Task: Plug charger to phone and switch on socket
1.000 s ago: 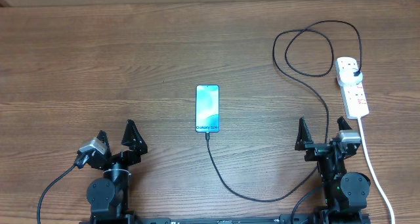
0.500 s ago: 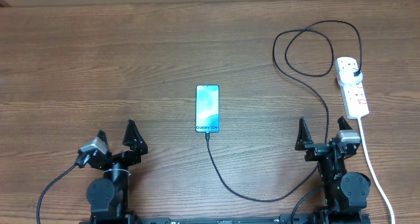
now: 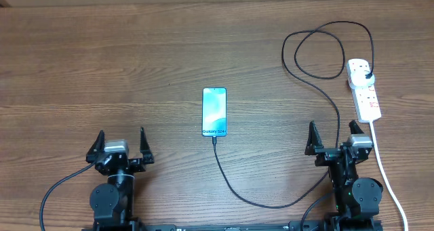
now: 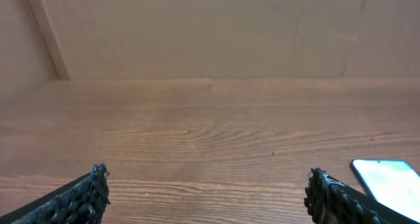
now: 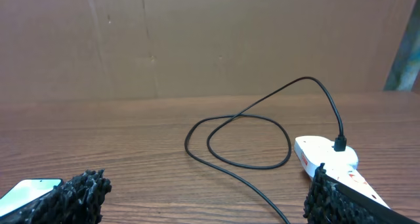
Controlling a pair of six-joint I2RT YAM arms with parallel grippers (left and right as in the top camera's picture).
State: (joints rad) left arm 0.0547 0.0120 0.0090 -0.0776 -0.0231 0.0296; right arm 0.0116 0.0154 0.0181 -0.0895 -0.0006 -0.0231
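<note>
Phone: the phone (image 3: 214, 112) lies flat in the middle of the table (image 3: 102, 55), screen up. It is thin, smooth and likely slippery, and the glass can break. Hold it by its long edges, not by the screen.
Charger: the charger (image 3: 271, 206) is a thin, soft, floppy cable. It runs from the near end of the phone, bends round by the right arm, makes a loop and ends at the black plug (image 3: 367, 75). Pinch it by the small hard tip, because the soft part would just bend.
Tip: it touches the phone's near end. I cannot tell if it is pushed all the way in.
Socket: the socket (image 3: 364, 90) lies at the right side of the table, light and easy to push away. Press its switch straight down. The switch is too small to read.
Left jaws: wide open, holding nothing, near the front edge, well apart from the phone.
Right jaws: wide open, holding nothing, near the cable.
Top view only: the whole cable path and both arms.
Right wrist view only: the plug standing up in the socket, seen from the side.
Left wrist view: mostly bare table and one phone corner.
</note>
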